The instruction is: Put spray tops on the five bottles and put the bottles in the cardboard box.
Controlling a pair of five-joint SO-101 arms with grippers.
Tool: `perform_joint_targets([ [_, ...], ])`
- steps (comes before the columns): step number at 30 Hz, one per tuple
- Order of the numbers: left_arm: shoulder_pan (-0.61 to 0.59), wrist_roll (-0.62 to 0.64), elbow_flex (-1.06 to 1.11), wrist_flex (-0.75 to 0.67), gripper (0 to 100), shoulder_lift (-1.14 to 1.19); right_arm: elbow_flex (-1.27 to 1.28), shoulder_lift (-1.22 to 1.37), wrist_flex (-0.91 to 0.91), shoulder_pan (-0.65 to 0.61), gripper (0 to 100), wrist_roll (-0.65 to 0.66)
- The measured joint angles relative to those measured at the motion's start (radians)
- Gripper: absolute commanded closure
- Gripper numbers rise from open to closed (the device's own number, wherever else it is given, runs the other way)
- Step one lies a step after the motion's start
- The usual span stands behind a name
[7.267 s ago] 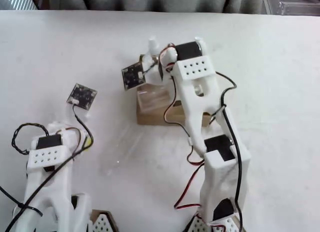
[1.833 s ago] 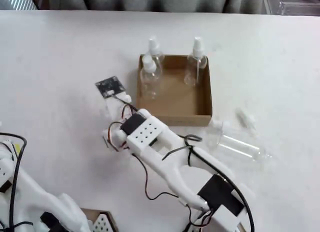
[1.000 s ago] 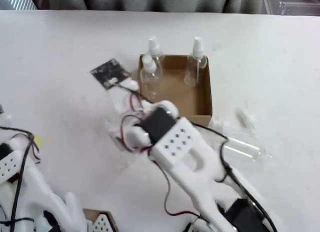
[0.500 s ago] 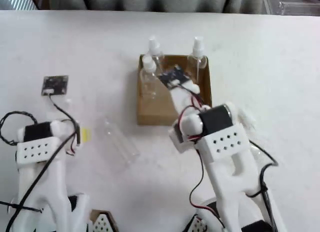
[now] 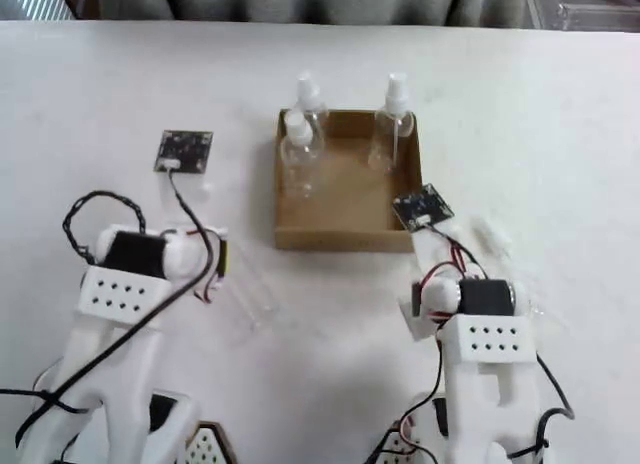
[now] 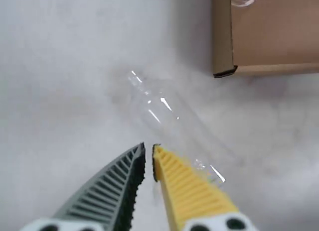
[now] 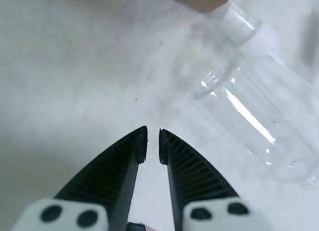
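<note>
Three capped bottles (image 5: pixel 298 149) stand in the box (image 5: pixel 345 236). Remaining: the uncapped left bottle (image 6: pixel 164 116) and right bottle (image 7: pixel 249 111) lie on the table. Left gripper (image 6: pixel 148 159) and right gripper (image 7: pixel 153 141) are clenched, empty.

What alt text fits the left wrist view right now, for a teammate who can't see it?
The left end effector, grey and yellow fingers closed on nothing, hangs over a white table beside a clear bottle lying on its side. A corner of the cardboard box sits just beyond the bottle.
</note>
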Motion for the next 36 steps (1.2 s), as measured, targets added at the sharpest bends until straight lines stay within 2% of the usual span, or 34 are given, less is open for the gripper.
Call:
perform_joint_targets([
  [5, 0.023, 0.021, 0.057, -0.115, 81, 0.0, 0.005, 0.009, -0.017, 0.003, 98.2, 0.002],
  [11, 0.026, 0.236, 0.215, -0.353, 81, 0.0, 0.048, 0.046, -0.077, 0.005, 98.2, 0.002],
  [14, 0.025, 0.302, 0.252, -0.408, 81, 0.0, 0.058, 0.06, -0.091, 0.003, 98.2, 0.002],
  [17, 0.025, 0.311, 0.253, -0.41, 79, 0.0, 0.058, 0.06, -0.094, 0.002, 98.2, 0.002],
  [21, 0.006, 0.311, 0.253, -0.408, 66, 0.0, 0.058, 0.06, -0.094, 0.002, 98.2, 0.002],
  [23, 0.0, 0.311, 0.256, -0.402, 62, 0.0, 0.058, 0.06, -0.094, 0.002, 98.2, 0.002],
  [36, -0.049, 0.356, 0.264, -0.351, 62, 0.0, 0.083, 0.061, -0.127, 0.002, 98.2, 0.002],
])
